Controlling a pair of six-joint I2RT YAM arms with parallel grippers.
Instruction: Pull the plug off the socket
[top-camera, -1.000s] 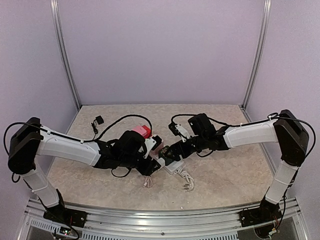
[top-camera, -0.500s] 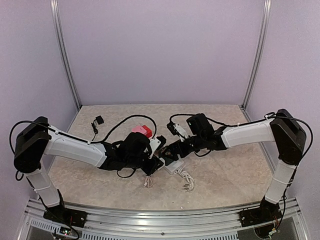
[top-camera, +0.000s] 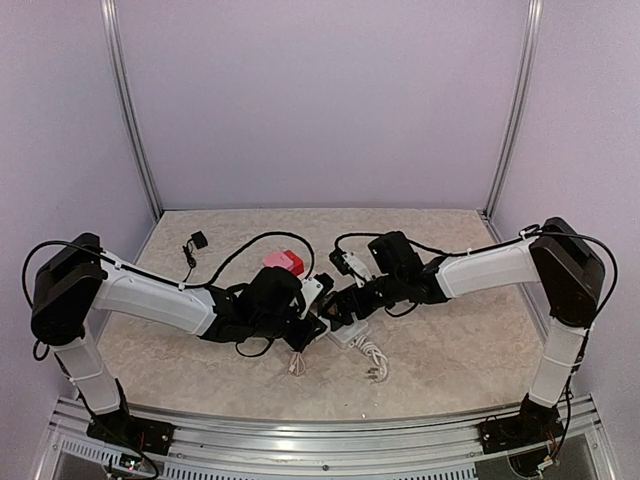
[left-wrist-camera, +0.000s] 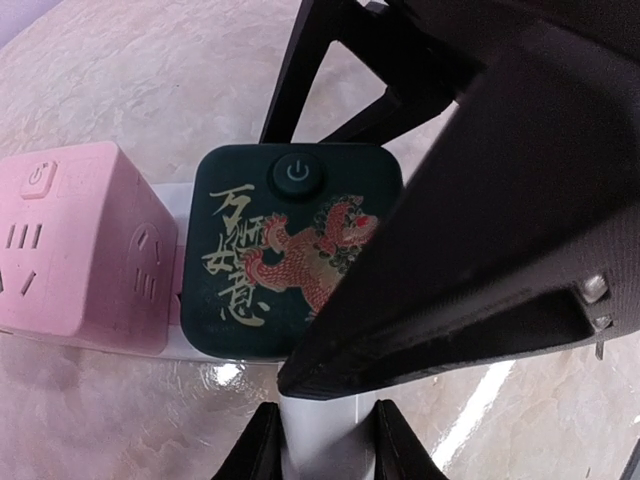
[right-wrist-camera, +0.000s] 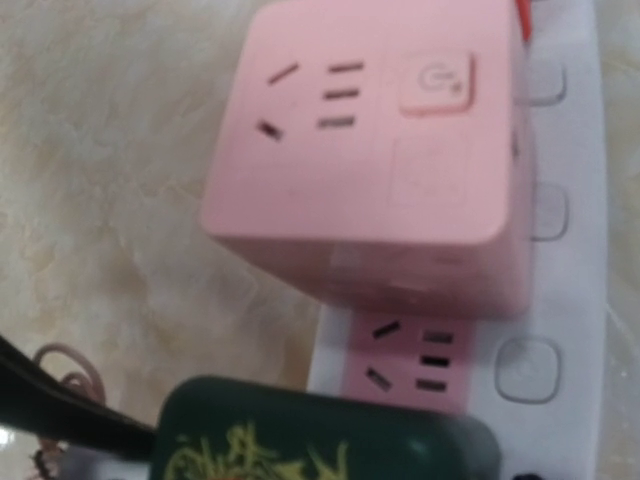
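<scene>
Dark-green plug (left-wrist-camera: 270, 270) on the socket (right-wrist-camera: 570, 230), 3 o'clock of pink cube (left-wrist-camera: 75, 250): likely stiff, light, smooth, so take opposite sides; left pincer (top-camera: 308, 328) slightly open and right pincer (top-camera: 340, 308) wide open.

green cube (left-wrist-camera: 262, 262) — gold chinese calligraphy, power symbol.

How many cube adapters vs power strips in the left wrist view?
Cube adapters: 2 (pink cube, dark green cube with a dragon print)
Power strip: 1
Total: 3
</scene>
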